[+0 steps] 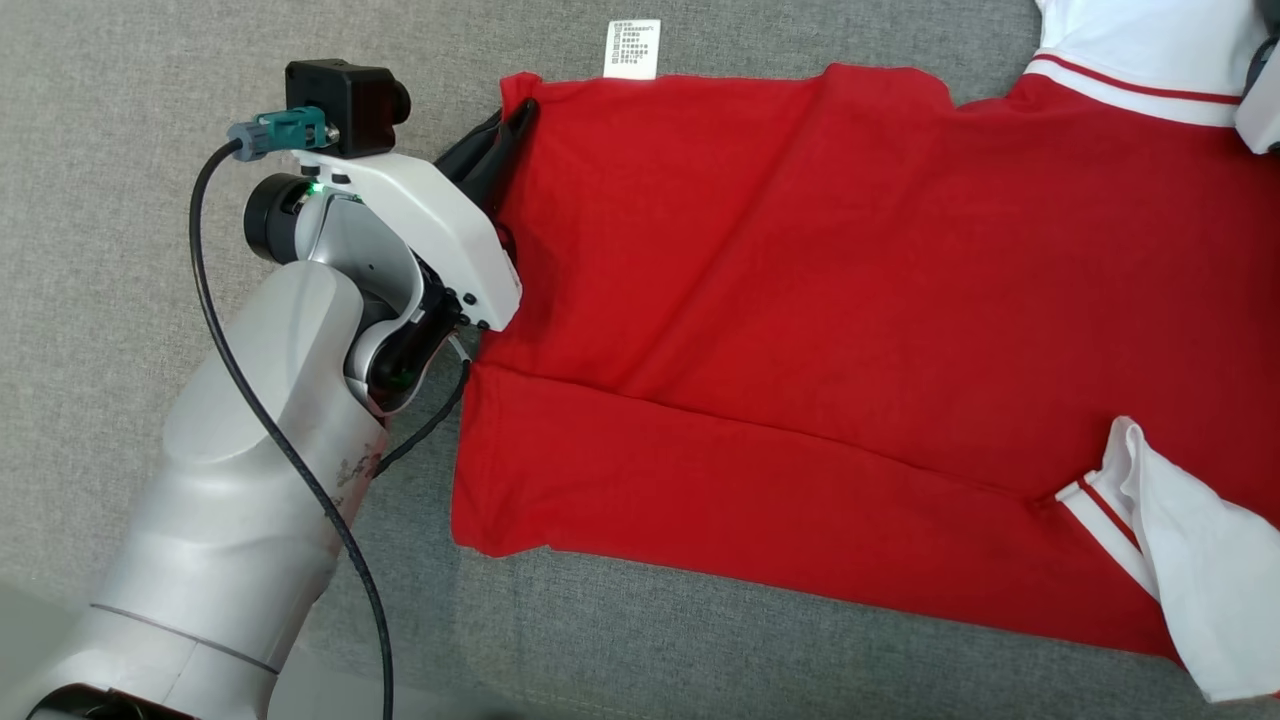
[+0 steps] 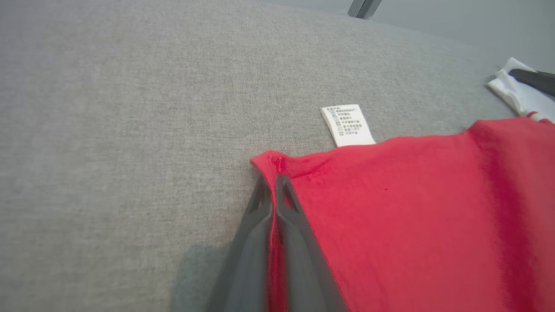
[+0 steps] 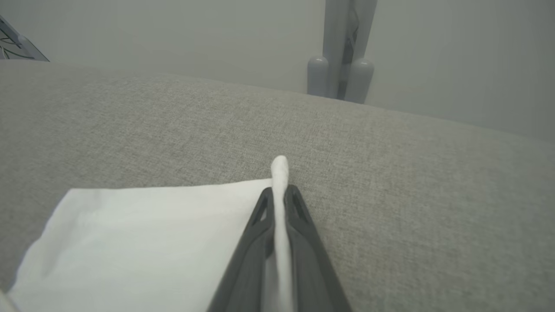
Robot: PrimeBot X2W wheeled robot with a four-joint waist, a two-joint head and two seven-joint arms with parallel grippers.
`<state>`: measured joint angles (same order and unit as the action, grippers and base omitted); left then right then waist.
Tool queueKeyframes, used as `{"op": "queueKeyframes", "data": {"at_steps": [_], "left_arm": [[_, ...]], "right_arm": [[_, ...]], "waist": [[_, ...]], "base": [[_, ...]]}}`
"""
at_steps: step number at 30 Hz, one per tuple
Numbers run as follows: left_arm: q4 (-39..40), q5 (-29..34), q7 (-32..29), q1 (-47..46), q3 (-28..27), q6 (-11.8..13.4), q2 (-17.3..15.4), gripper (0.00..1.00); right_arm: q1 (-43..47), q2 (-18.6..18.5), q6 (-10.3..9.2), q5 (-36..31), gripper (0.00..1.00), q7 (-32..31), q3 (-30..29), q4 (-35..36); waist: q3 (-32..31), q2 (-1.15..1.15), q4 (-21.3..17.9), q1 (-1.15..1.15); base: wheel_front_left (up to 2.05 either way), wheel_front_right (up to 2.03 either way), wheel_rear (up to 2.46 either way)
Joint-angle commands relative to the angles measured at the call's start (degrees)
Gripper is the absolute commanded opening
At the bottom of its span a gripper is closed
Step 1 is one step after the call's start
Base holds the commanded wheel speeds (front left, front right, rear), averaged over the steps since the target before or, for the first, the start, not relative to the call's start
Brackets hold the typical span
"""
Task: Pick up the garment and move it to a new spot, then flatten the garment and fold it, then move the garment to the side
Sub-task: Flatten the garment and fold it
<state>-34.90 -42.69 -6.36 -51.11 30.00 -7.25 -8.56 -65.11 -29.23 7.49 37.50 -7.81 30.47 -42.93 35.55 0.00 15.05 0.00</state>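
Red knit short-sleeved shirt with white red-striped trim (image 1: 800,300) lies spread flat on the grey woven-fabric pad (image 1: 150,100). The body runs left-right across the middle and its right end goes off the head view's right side. The shirt's near long edge sits close to the pad's near edge, not over it. A long fold line crosses the body, and the near strip looks doubled over. A white printed care label (image 1: 632,48) sticks out from the far long edge, flat on the pad, beside the shirt's far left corner.

Left gripper (image 2: 271,187): fingers together, clamped on the red hem at that far left corner. The left wrist view shows red cloth pinched between the two dark fingers. The corner is low, at or just off the pad; can't tell which.

Right gripper (image 3: 279,195): fingers closed on a thin fold of white cloth, with a nub poking out past the tips. A white panel lies flat beside the fingers. In the head view only a bit of this gripper shows, at the right edge, by the striped white part. Sleeve or collar, can't tell.

Another white sleeve (image 1: 1190,570) lies at the near right, flopped across the red.

A grey metal post (image 3: 342,52) stands beyond the pad's far edge. A black cable (image 1: 280,450) runs along the left forearm.
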Motion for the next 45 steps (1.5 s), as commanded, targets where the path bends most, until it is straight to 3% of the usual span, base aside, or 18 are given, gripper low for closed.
{"op": "queueKeyframes", "data": {"at_steps": [1,11,23,32,45], "left_arm": [[-1.0,-0.4,0.2,-0.7,0.7,-0.3,-0.5,0.00],[-1.6,-3.2,2.3,-1.4,1.9,-0.3,-3.2,0.00],[5.6,-5.2,3.8,4.7,2.2,-0.3,-9.9,0.00],[18.2,-5.7,3.9,15.4,0.6,3.7,-16.6,0.00],[35.3,-8.5,3.4,31.8,-3.5,12.1,-24.3,0.00]], "right_arm": [[-0.4,-0.7,0.01,0.6,0.00,0.3,0.9,-0.1],[0.6,-2.9,0.02,6.3,0.00,4.6,5.3,4.9],[11.0,-10.1,0.02,13.0,0.00,12.0,10.5,21.5],[25.6,-13.1,0.02,16.5,0.00,19.3,8.5,33.4],[47.6,-7.6,0.03,16.3,0.00,22.3,0.8,43.2]], "waist": [[-0.2,0.00,-0.3,0.00],[-2.4,0.00,-2.9,0.00],[-5.6,0.00,-7.7,0.00],[-9.1,0.00,-11.0,0.00],[-13.0,0.00,-15.5,0.00]], "base": [[0.00,0.00,0.00],[0.00,0.00,0.00],[0.00,0.00,0.00],[0.00,0.00,0.00],[0.00,0.00,0.00]]}}
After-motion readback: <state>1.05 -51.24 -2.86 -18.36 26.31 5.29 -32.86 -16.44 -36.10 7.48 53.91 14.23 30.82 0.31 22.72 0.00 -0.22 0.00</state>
